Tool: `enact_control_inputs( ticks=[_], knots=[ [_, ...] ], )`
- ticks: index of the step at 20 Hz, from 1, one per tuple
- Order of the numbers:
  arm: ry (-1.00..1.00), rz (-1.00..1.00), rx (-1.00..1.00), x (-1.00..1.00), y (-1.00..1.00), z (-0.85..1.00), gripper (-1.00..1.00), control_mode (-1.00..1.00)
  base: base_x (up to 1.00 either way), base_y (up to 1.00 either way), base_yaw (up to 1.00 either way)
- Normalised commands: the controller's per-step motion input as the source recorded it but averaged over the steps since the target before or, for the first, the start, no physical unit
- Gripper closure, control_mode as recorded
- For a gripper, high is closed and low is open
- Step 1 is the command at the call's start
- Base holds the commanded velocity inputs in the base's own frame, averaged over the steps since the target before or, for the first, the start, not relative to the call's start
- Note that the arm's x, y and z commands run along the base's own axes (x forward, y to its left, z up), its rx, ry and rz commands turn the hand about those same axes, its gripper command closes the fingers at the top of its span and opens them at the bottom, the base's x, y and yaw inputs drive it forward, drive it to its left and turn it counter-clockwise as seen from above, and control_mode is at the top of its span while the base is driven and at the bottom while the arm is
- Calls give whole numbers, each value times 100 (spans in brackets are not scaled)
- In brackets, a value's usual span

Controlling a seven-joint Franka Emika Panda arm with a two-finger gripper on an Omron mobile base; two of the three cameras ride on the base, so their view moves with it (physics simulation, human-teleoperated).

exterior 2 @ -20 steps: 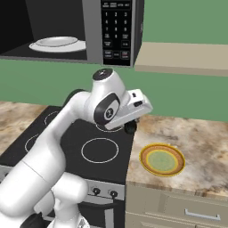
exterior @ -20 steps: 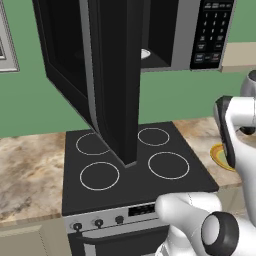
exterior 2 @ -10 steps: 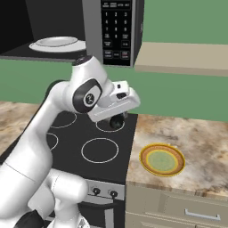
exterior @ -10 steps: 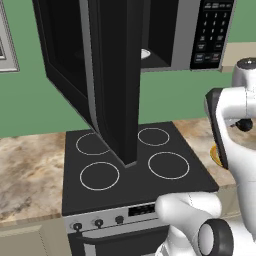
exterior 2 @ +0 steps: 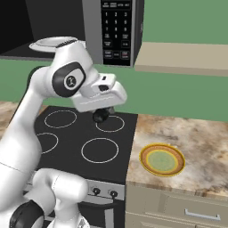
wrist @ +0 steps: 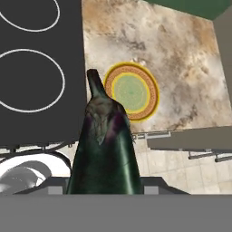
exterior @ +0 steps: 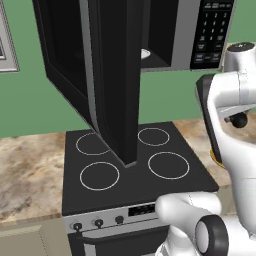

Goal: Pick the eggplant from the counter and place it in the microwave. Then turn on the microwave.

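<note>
My gripper (exterior 2: 101, 111) is shut on the eggplant (wrist: 105, 149), a dark purple-black vegetable that points stem-first away from the hand. In the right base view the eggplant (exterior 2: 100, 116) hangs under the hand, above the stove's back right ring. In the left base view it shows as a dark knob (exterior: 240, 120) beside the white arm. The microwave (exterior: 165, 35) hangs above the stove with its door (exterior: 112, 80) swung wide open. Its keypad (exterior 2: 116, 29) is up and to the right of the hand. A white plate (exterior 2: 53, 43) lies inside the cavity. The marbled counter (exterior 2: 196, 133) lies to the right.
The black four-ring stove (exterior: 130, 165) sits below the microwave. A yellow-rimmed green plate (exterior 2: 162, 159) rests on the counter right of the stove, seen below the eggplant's tip as plate (wrist: 131, 92). The open door juts out over the stove's middle. A beige shelf (exterior 2: 182, 58) runs along the wall.
The arm has swung left with the eggplant, from over the stove's right edge to above its back right ring. The grip has not changed.
</note>
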Motion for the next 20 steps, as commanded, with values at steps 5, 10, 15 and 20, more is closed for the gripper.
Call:
enact_control_inputs(
  ticks=[5,10,15,20],
  knots=[
    [0,-17,12,-20,37,29,100,-100,0,0,0],
    [-3,-15,11,-17,39,23,100,-100,0,0,0],
    [-14,-7,8,-10,39,15,100,-100,0,0,0],
    [-26,-7,0,4,42,3,100,-100,0,0,0]
  ],
)
